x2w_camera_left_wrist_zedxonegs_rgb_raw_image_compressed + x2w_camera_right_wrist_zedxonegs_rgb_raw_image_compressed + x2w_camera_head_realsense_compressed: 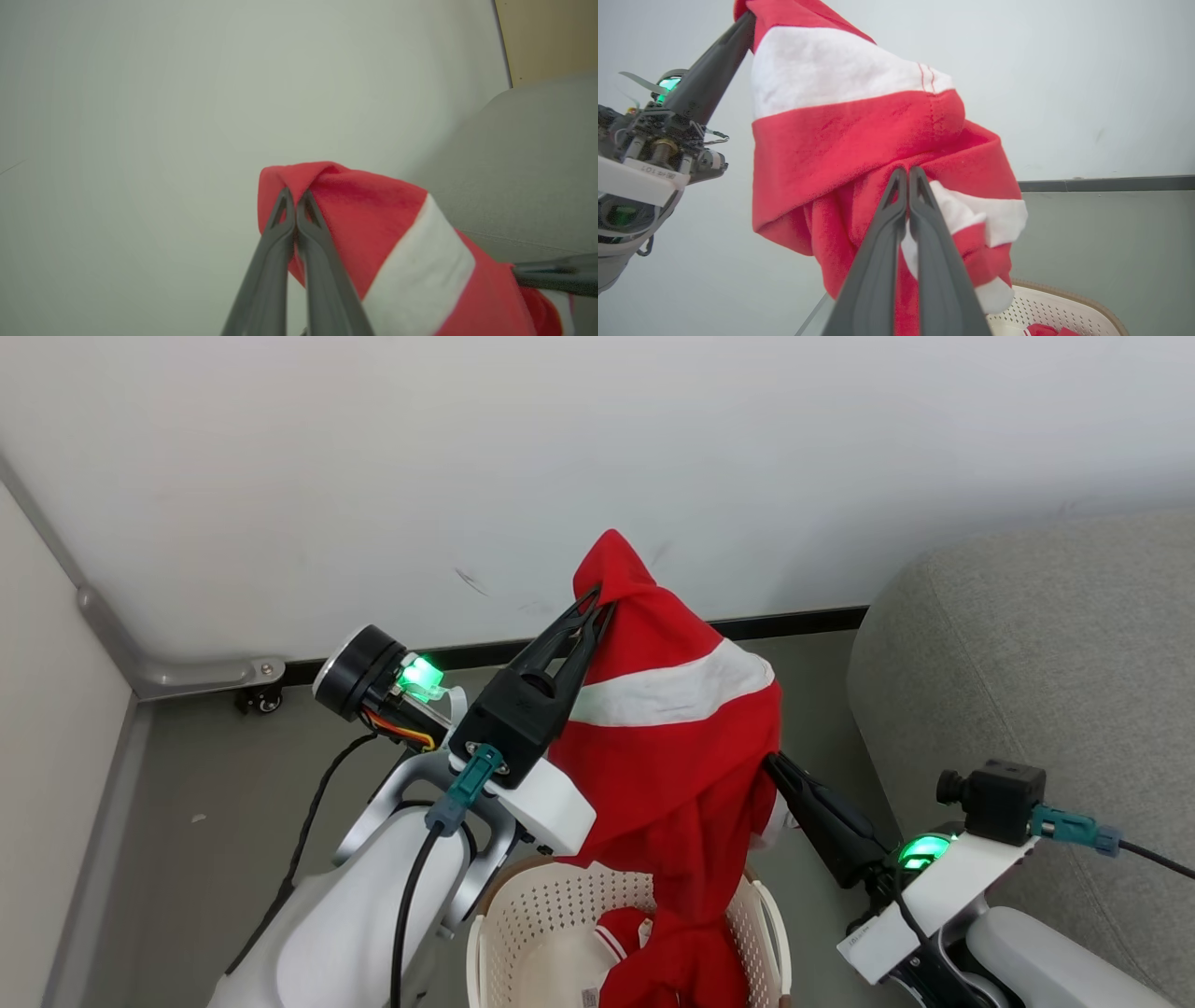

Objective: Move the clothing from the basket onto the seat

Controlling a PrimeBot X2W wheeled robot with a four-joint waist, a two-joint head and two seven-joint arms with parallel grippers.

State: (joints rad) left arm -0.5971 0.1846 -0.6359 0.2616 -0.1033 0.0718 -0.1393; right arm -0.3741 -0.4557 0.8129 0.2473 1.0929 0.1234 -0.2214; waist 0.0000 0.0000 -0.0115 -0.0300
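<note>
A red garment with a white stripe (672,728) hangs lifted above the cream perforated basket (532,915), its lower end still trailing into it. My left gripper (597,602) is shut on the garment's top fold (299,179). From the right, my right gripper (770,765) is shut on the clothing's lower side (906,170). More red clothing (621,933) lies inside the basket. The grey seat (1036,644) stands to the right, with its upholstery (528,168) also in the left wrist view.
A white wall (467,457) with a dark baseboard (794,621) runs behind. Grey floor (215,784) spreads to the left. A caster and metal rail (257,695) sit at the wall's foot on the left.
</note>
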